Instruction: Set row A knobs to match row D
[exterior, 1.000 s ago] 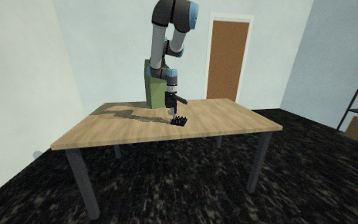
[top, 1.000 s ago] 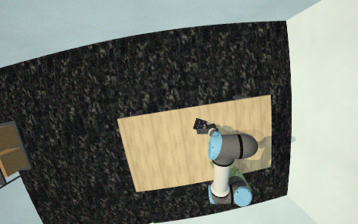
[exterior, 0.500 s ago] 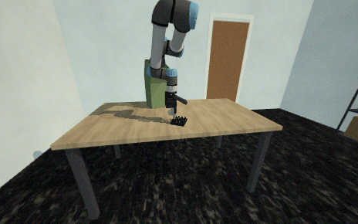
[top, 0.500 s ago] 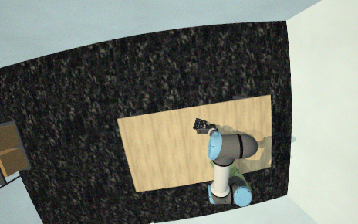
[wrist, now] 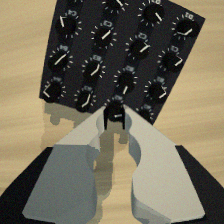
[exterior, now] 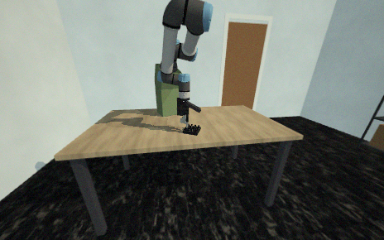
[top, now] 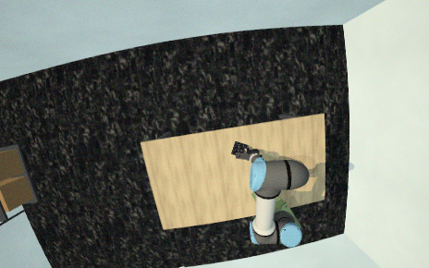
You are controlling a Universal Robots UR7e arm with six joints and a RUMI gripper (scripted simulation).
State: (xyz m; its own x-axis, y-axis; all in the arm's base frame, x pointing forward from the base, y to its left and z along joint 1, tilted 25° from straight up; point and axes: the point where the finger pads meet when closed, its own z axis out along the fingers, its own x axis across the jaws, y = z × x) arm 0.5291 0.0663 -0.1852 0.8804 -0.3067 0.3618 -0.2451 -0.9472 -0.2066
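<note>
In the top view, a shelf rack with brown boxes stands at the far left, on the dark speckled floor. More to the right is the wooden counter, and the knob box lies on it, right of the middle, toward the far edge in this view. The arm reaches over the counter from its green base at the near right edge, and the box is just at the arm's tip. In the exterior view the arm comes down from above, and the gripper stands upright over the left edge of the box, with a brown door in the wall behind. In the wrist view the box is black and a little tilted, and it has rows of round knobs with white marks. The two pale jaws meet at the near edge of the box, and they are almost closed around one small knob in the nearest row. The white mark of this knob points about sideways. The jaws grip this knob from its left and right sides.
</note>
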